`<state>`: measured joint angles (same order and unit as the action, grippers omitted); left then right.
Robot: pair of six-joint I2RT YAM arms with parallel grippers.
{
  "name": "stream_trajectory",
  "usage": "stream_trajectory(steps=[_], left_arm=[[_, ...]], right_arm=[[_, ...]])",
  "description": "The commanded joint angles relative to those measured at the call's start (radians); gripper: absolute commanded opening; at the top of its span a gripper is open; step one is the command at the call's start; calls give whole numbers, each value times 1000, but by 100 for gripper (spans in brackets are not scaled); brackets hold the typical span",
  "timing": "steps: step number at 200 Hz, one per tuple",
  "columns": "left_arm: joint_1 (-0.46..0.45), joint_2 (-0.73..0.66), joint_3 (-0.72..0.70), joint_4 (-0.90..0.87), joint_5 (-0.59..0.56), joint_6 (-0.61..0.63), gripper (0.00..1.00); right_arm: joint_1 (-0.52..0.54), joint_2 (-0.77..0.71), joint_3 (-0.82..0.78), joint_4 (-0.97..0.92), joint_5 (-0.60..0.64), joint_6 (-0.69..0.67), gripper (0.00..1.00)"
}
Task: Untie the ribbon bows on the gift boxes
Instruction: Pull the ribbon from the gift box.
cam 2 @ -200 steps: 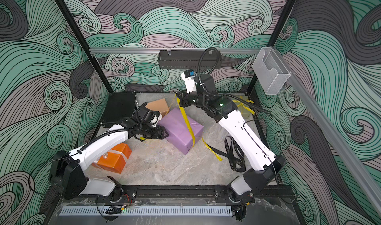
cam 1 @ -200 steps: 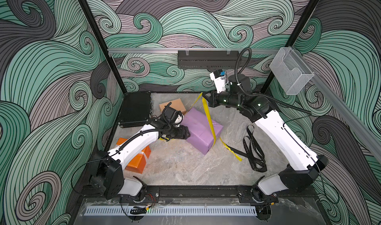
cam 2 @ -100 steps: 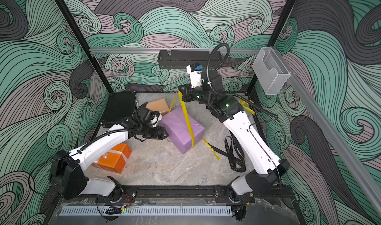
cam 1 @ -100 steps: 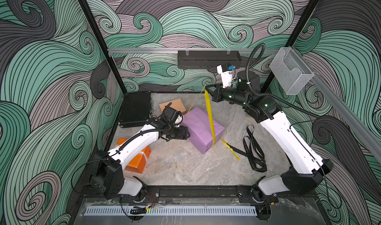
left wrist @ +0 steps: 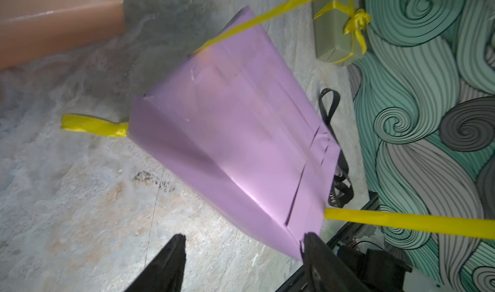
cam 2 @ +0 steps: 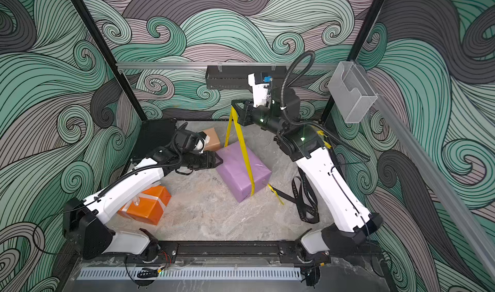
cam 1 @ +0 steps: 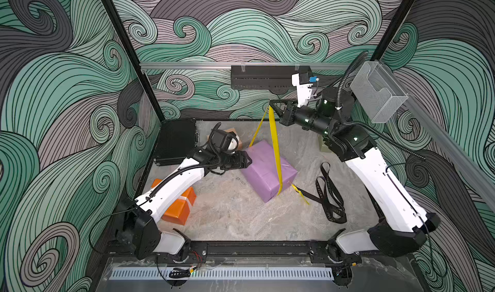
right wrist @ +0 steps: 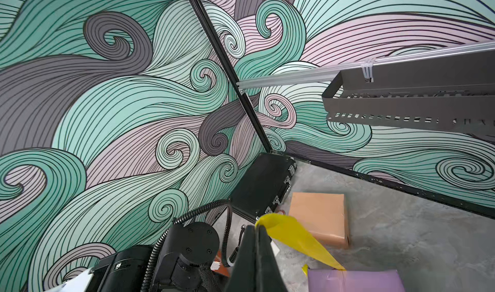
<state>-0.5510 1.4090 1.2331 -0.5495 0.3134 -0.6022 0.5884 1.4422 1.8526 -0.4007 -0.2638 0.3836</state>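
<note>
The large purple gift box (cam 1: pixel 267 170) (cam 2: pixel 241 170) lies mid-table. A yellow ribbon (cam 1: pixel 274 143) (cam 2: pixel 242 148) runs taut from under it up to my right gripper (cam 1: pixel 271 104) (cam 2: pixel 233 102), which is shut on the ribbon (right wrist: pixel 294 239) high above the box. My left gripper (cam 1: pixel 247 159) (left wrist: pixel 243 239) is open at the box's left corner (left wrist: pixel 241 132), with its fingers clear above the box. The olive-green box (left wrist: pixel 332 36) still carries a tied yellow bow (left wrist: pixel 356 23). The orange box (cam 2: pixel 150 205) has a white ribbon. The tan box (cam 2: pixel 213 138) is bare.
A loose black ribbon (cam 1: pixel 329 194) (cam 2: pixel 305 197) lies on the table right of the purple box. A black hard case (cam 1: pixel 175 140) leans at the back left. A black tray (right wrist: pixel 401 100) hangs on the back wall near my raised right gripper.
My right gripper has risen with the yellow ribbon, drawing it taut. The purple box has shifted slightly. The left arm has hardly moved.
</note>
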Motion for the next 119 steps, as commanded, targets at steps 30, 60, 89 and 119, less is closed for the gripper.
stream_trajectory(steps=[30, 60, 89, 119], left_arm=[[-12, 170, 60, 44, 77, -54, 67], [-9, 200, 77, 15, 73, -13, 67], [-9, 213, 66, 10, 76, -13, 67], [-9, 227, 60, -3, 67, -8, 66]], right_arm=[[-6, -8, 34, 79, -25, 28, 0], [-8, 5, 83, 57, -24, 14, 0], [-16, 24, 143, 30, -25, 0, 0], [-22, 45, 209, 8, -42, -2, 0]])
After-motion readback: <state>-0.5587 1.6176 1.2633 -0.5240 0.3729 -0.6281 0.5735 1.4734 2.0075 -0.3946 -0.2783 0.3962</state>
